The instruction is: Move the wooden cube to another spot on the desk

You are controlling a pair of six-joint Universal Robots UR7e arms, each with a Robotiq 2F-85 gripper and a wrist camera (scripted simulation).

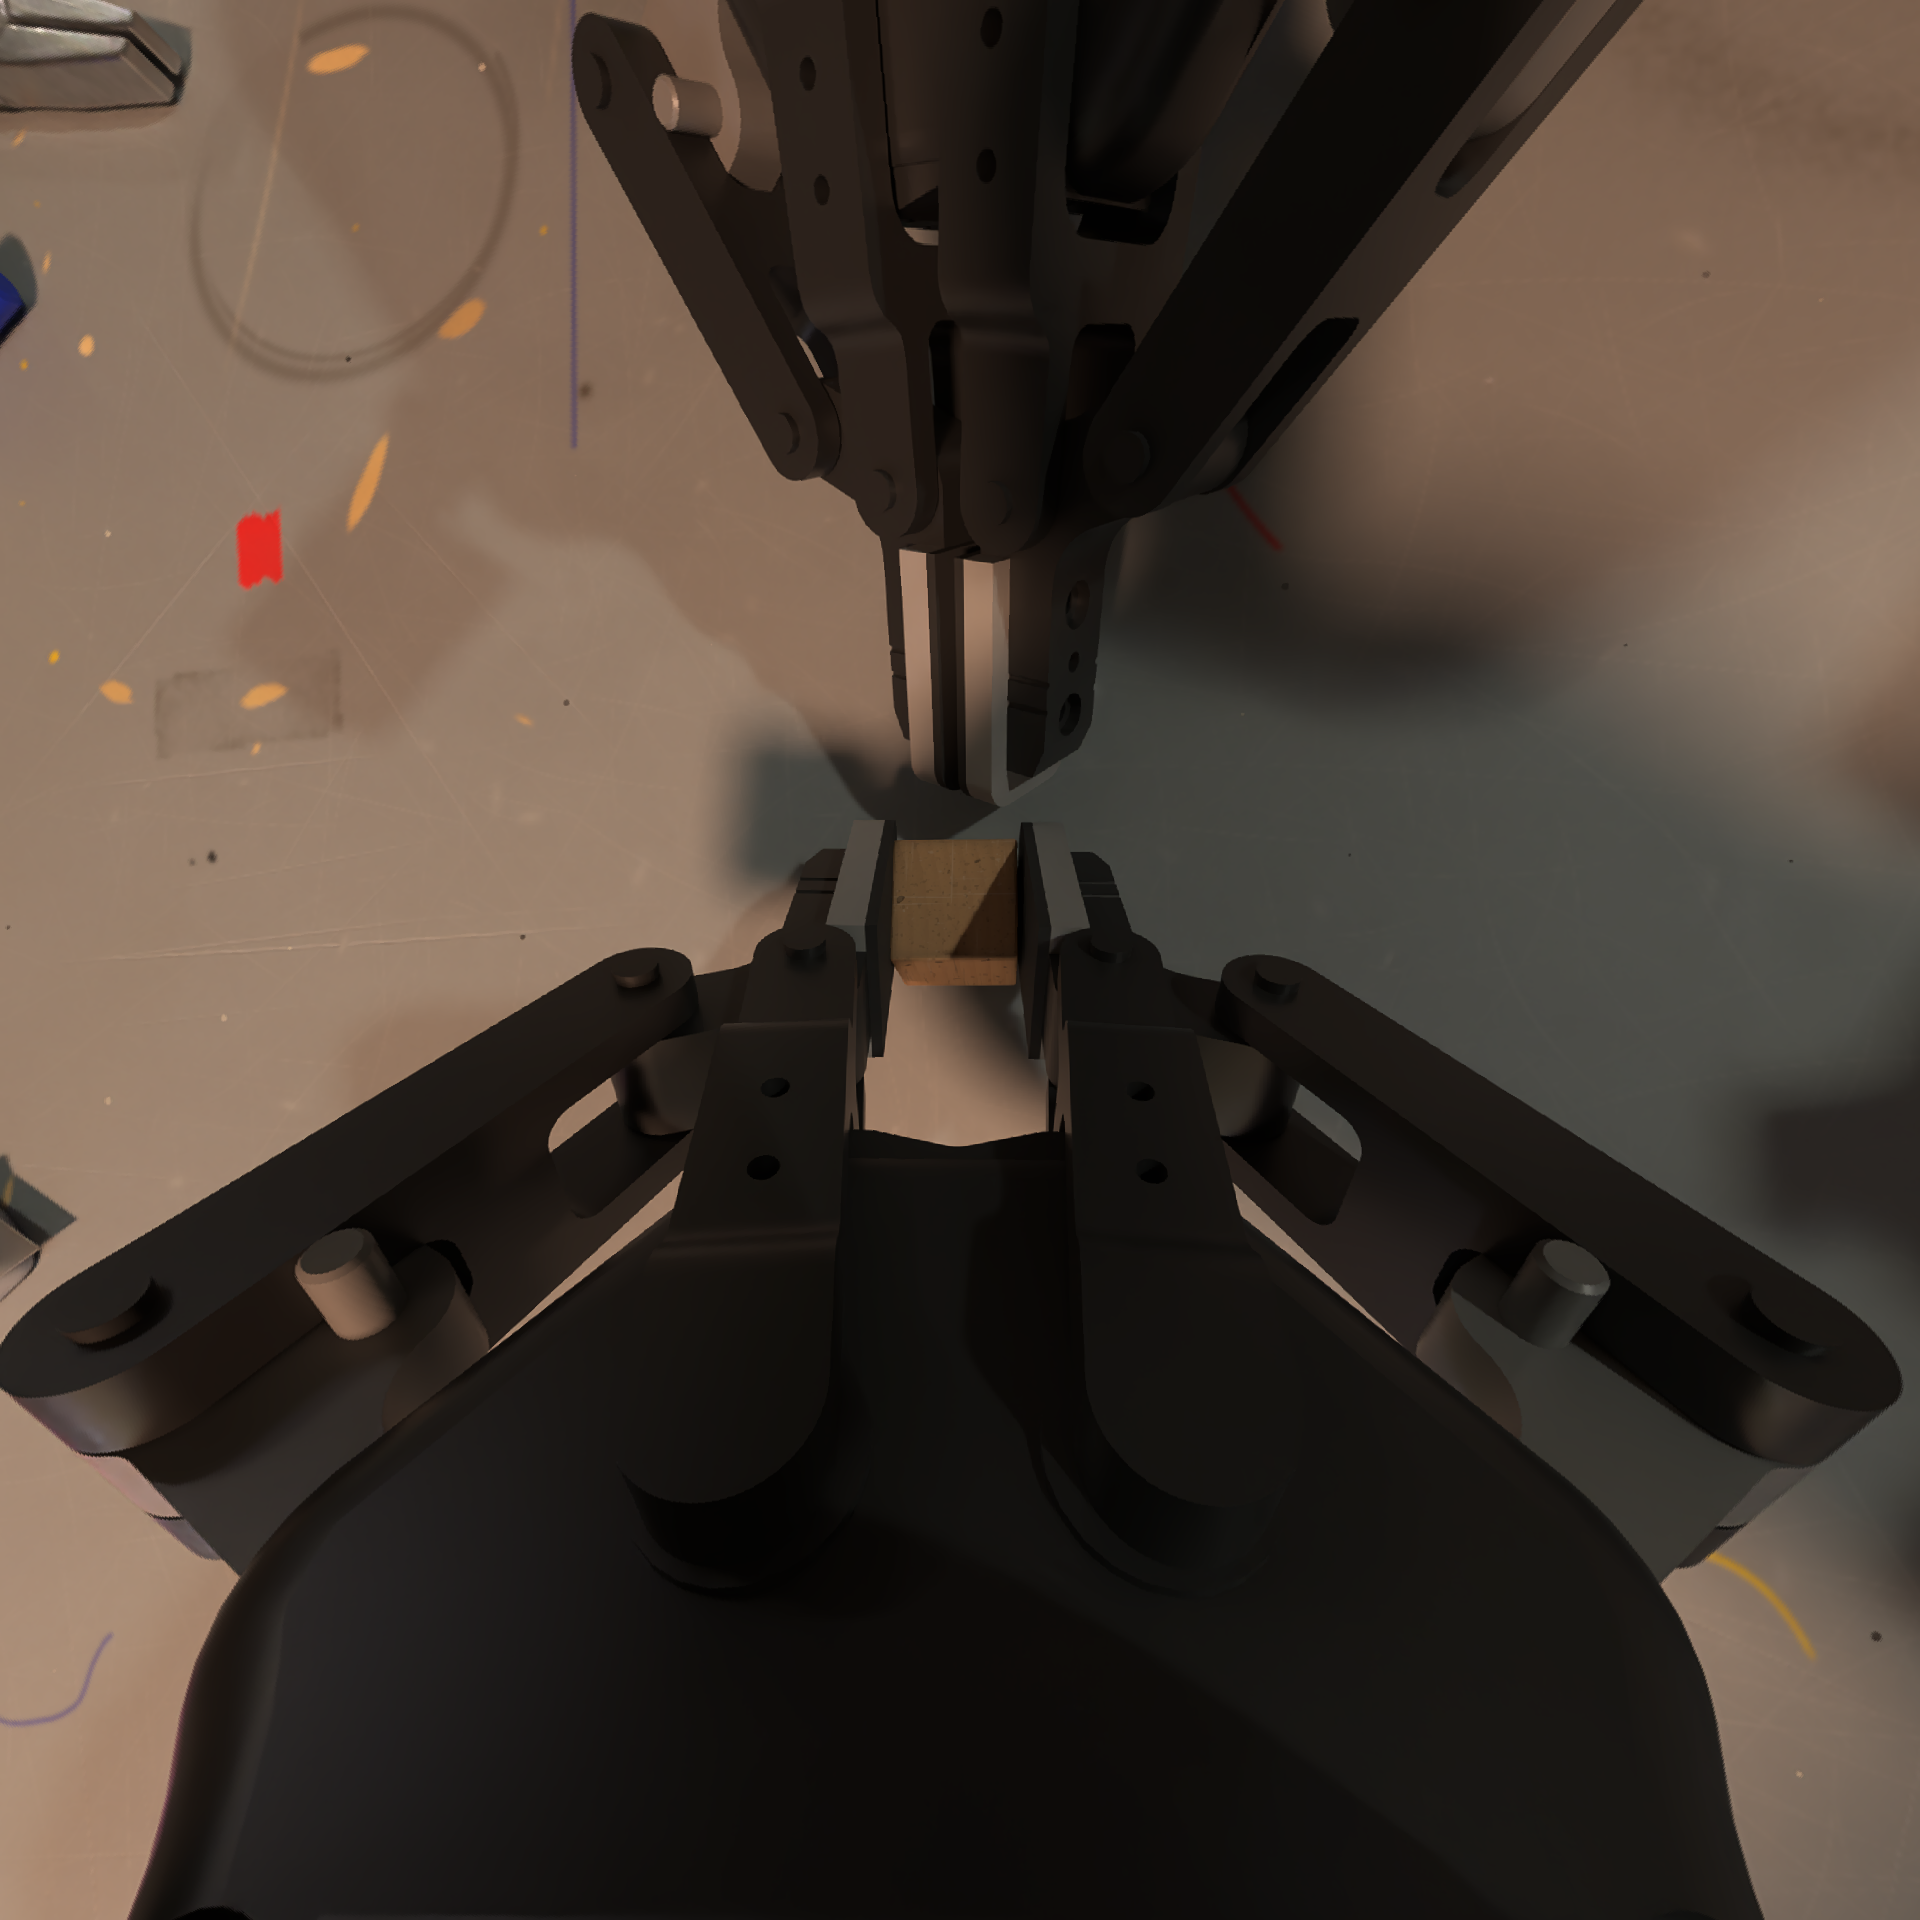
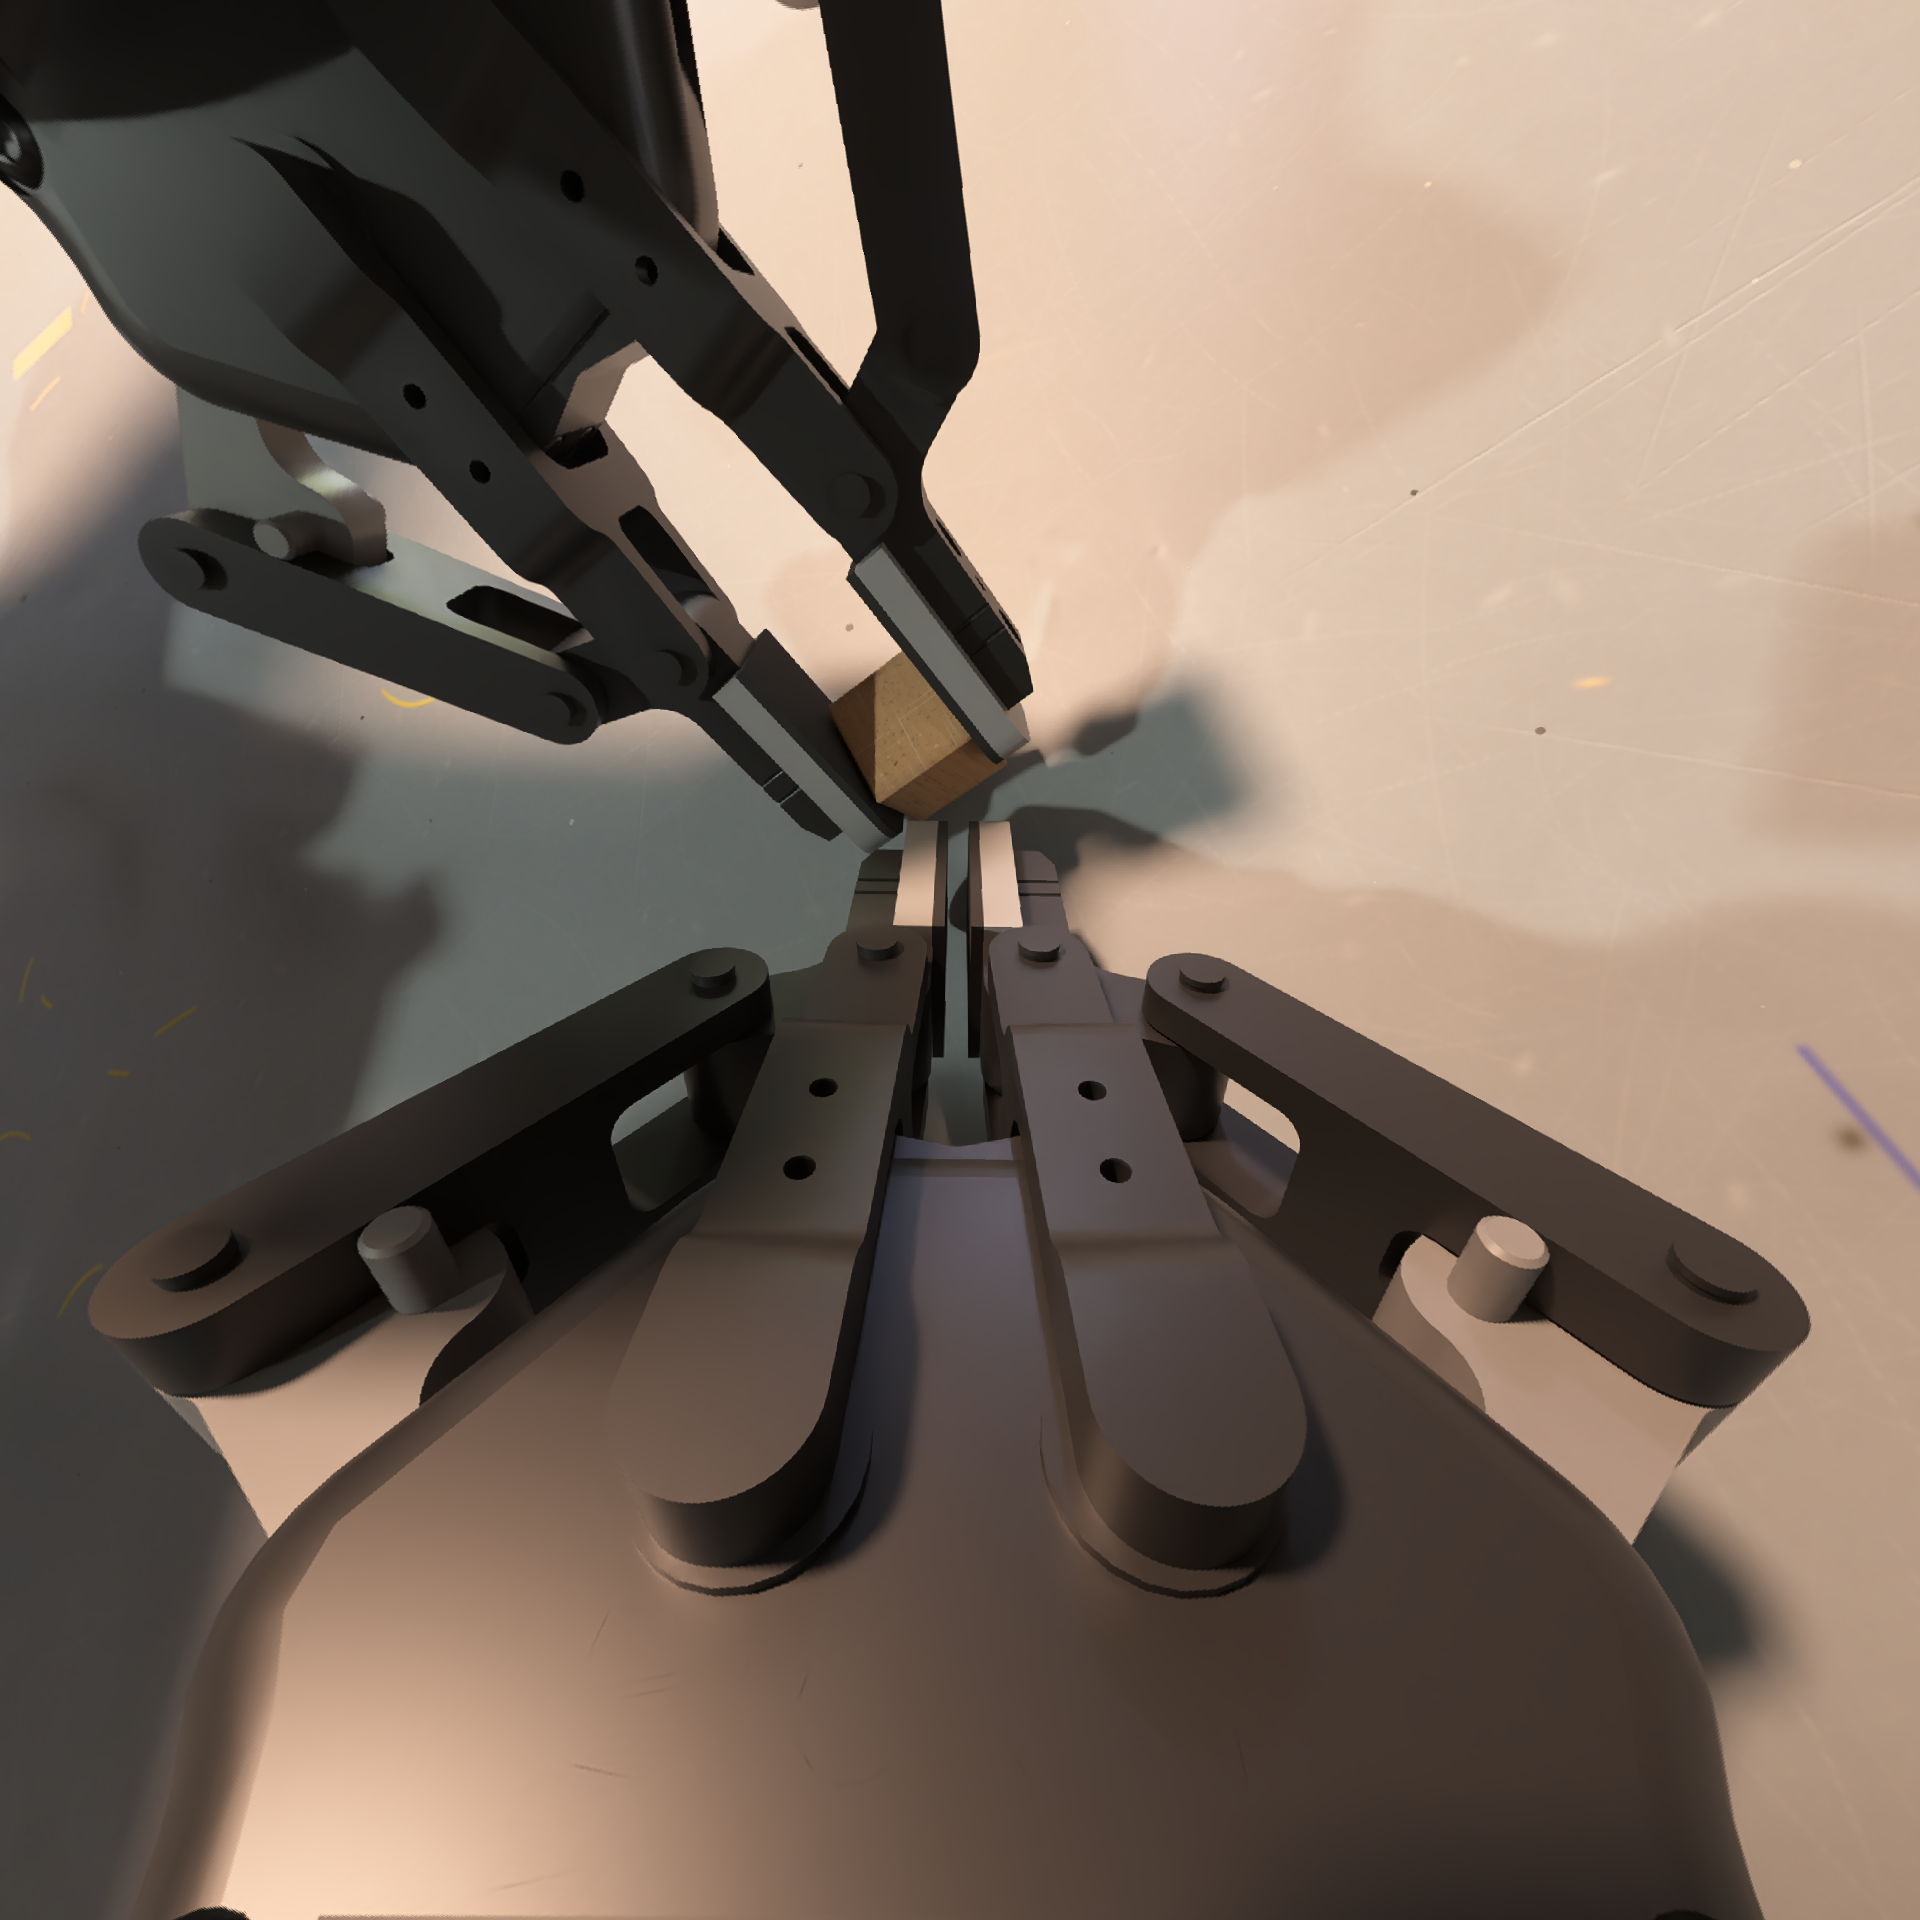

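Note:
A small wooden cube (image 1: 953, 909) sits between the two fingers of my left gripper (image 1: 956, 862), which is shut on it just above the beige desk (image 1: 520, 831). In the right wrist view the same cube (image 2: 914, 743) shows clamped between the left gripper's pads (image 2: 940, 774). My right gripper (image 2: 958, 847) is shut and empty, its fingertips right next to the cube. In the left wrist view the right gripper (image 1: 961, 784) points down just beyond the cube.
A red patch (image 1: 259, 549), orange flecks and a faint ring mark (image 1: 353, 197) lie on the desk at the left. A metal object (image 1: 94, 52) is at the top left corner, a blue thing (image 1: 12, 296) at the left edge.

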